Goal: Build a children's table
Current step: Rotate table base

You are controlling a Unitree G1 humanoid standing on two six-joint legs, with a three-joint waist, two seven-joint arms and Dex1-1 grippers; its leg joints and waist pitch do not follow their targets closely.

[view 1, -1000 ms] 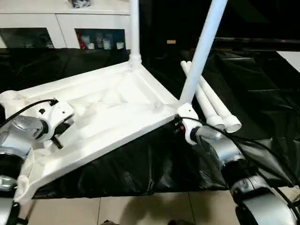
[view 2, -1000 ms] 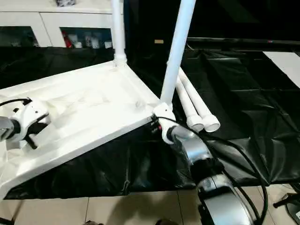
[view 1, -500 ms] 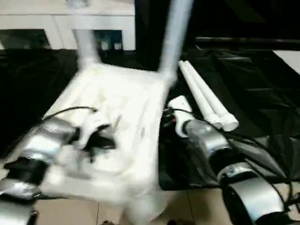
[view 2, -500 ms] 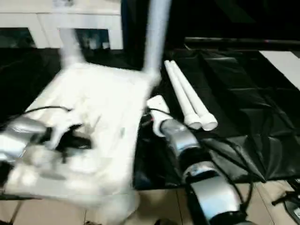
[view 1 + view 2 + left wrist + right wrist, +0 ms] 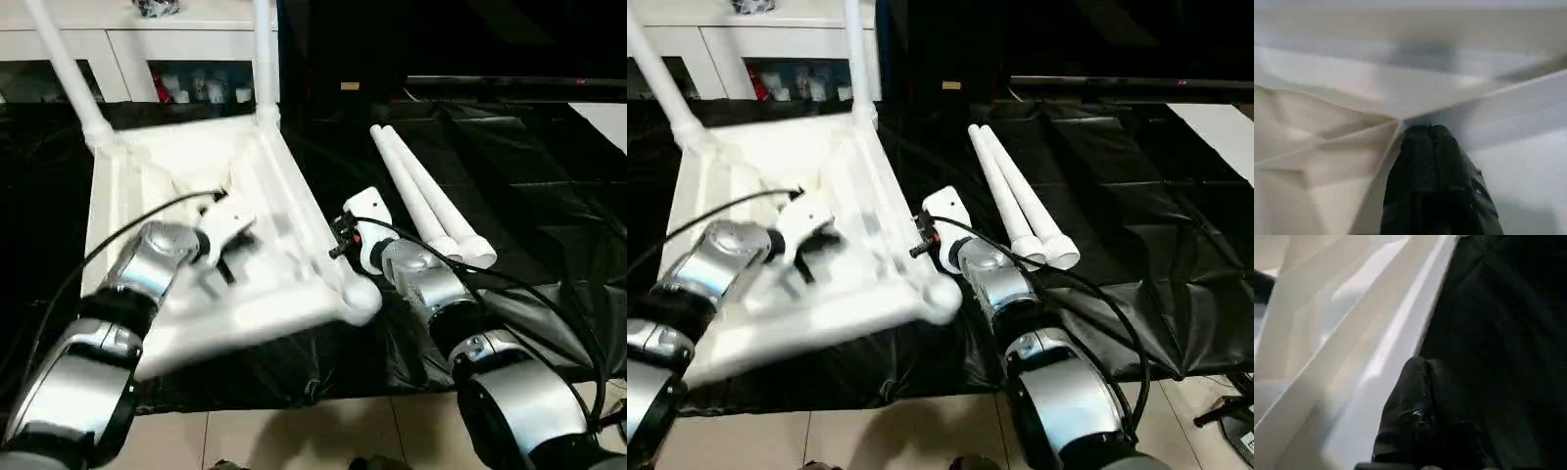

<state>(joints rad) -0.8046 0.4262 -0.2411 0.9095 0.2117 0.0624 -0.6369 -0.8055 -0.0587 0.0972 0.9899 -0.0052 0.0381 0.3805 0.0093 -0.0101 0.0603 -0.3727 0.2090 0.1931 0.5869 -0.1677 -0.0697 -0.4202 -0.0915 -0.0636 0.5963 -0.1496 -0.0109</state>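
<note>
Swung round since a second ago, the upturned tabletop (image 5: 201, 245) lies on the black sheet (image 5: 529, 166), two legs (image 5: 260, 59) standing. Both the left gripper (image 5: 1425, 134) and right gripper (image 5: 1422, 367) are closed, holding nothing. Light, stiff, likely slippery plastic, best grasped by its rim.

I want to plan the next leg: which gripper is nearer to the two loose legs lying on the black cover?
Right. The right gripper is beside the tabletop's edge, next to the loose legs; the left gripper is over the tabletop's ribbed underside, farther away.

One tabletop (image 5: 186, 235). Two fitted legs (image 5: 263, 59) stand in its far corner sockets. Two loose legs (image 5: 426, 201) lie beside it.
</note>
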